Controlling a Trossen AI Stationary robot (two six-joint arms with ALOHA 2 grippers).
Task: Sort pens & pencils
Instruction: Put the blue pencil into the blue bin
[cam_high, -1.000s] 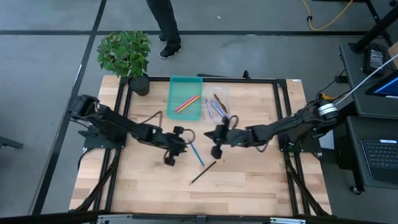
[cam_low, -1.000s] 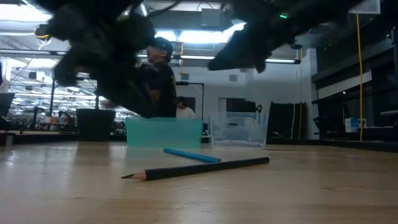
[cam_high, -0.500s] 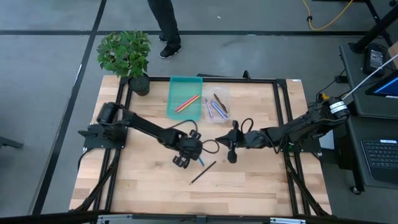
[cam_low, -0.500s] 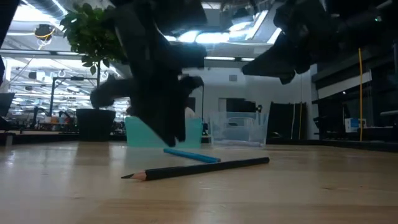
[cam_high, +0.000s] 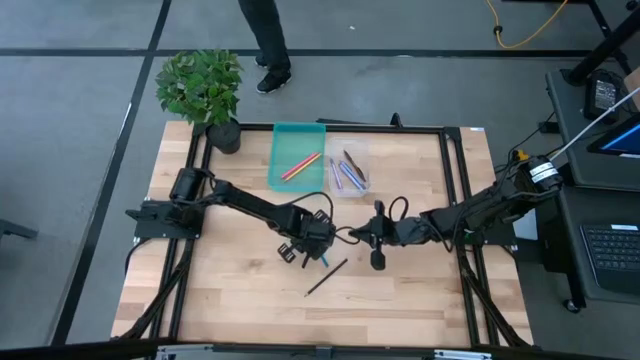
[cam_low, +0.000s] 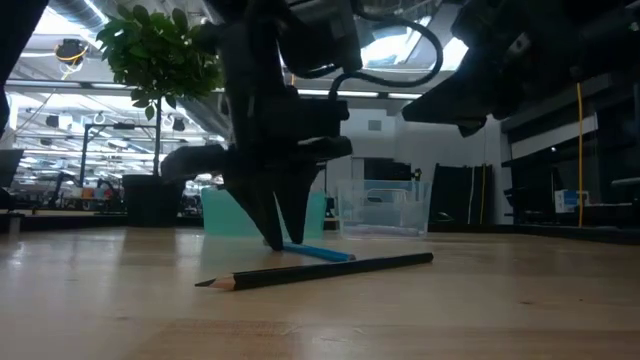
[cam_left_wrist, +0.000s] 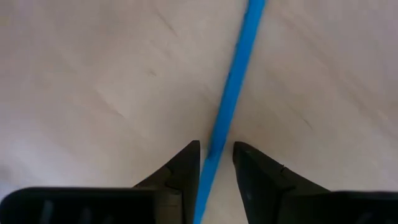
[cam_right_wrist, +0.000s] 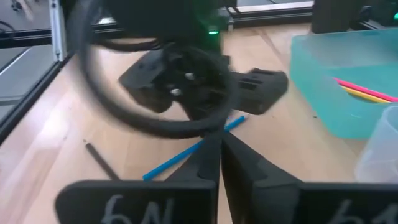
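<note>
The left tool (cam_high: 318, 247) stood tip-down near the middle of the pale wooden counter (cam_high: 400, 295), its two dark fingers (cam_left_wrist: 184, 167) slightly spread and straddling a thin, straight blue stick (cam_left_wrist: 227, 106) that lay flat on the wood; in the left wrist view the stick ran up the narrow gap between the fingertips, and whether they touched it could not be told. In the low view the fingers came down to a point right on the far end of the blue stick (cam_low: 310, 251). Just at 5 o'clock of that tool lay a long black pencil (cam_high: 326, 276), flat and slanted, apart from the blue one. The right tool (cam_high: 377, 240) hovered just at 3 o'clock of the left one, its fingers pressed together with nothing between them. At 12 o'clock, toward the far edge, sat a teal rectangular tray (cam_high: 297, 157) holding pink and yellow-orange sticks (cam_high: 299, 166), and beside it, at its 3 o'clock, a clear tray (cam_high: 347, 169) holding blue, purple and dark ones.
</note>
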